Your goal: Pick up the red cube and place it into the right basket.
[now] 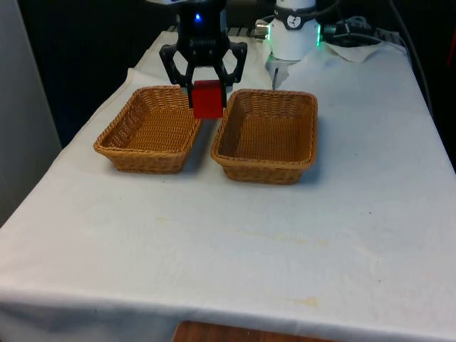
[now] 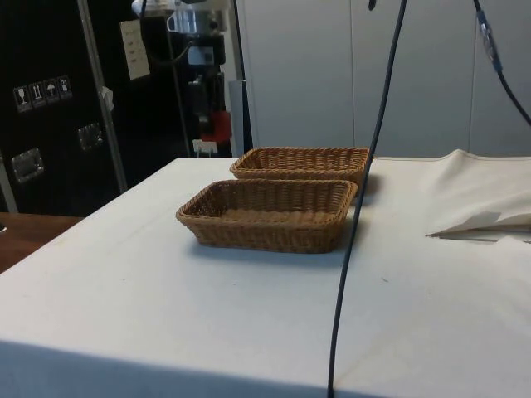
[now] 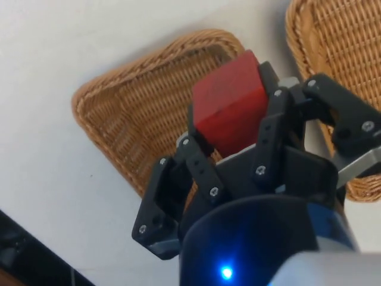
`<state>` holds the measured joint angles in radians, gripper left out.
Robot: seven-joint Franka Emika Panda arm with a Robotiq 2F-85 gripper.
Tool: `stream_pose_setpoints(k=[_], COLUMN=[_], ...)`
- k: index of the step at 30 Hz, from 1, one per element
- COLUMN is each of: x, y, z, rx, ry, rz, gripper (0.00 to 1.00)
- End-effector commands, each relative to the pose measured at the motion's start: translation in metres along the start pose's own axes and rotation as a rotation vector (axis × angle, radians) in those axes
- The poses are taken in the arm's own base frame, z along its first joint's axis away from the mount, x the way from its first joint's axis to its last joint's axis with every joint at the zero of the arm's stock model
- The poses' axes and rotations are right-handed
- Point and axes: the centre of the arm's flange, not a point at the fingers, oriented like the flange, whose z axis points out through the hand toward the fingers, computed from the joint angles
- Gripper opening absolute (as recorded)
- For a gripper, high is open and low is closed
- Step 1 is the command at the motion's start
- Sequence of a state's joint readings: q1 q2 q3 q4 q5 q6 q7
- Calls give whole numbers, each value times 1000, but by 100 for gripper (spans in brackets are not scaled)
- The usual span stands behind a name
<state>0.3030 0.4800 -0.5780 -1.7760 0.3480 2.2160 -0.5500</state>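
I see the table under its white cloth (image 1: 235,249) first, carrying two rectangular woven wicker baskets set side by side, close together but with a narrow strip of cloth between them. I take the basket on the front view's right (image 1: 269,135) as my landmark; it sits squarely on the cloth with its open top up. The other wicker basket (image 1: 151,128) lies just beside the landmark, towards the front view's left. In the side view the two baskets stand one behind the other, and I cannot tell from that view alone which is which.

The black two-finger gripper (image 1: 204,89) hangs in the air above the gap between the baskets, over the landmark basket's near-left rim as the front view gives it, well clear of the wicker. In the wrist view the gripper (image 3: 229,134) has wicker visible on either side of it.

The jaws are closed on the red cube (image 1: 208,99), one finger on each of two opposite faces. The red cube is off the table, lifted, held slightly tilted in the wrist view (image 3: 229,104). In the side view it shows as a red patch (image 2: 219,126) well above the baskets' rims, at the table's far edge.
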Motion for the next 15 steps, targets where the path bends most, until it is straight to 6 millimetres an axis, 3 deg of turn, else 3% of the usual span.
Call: stream_pose_setpoints(k=[1, 15], x=[-1, -19], y=[4, 30], z=[2, 10], rx=[0, -12], ry=[11, 13], rz=[-8, -46], gripper=[1, 1])
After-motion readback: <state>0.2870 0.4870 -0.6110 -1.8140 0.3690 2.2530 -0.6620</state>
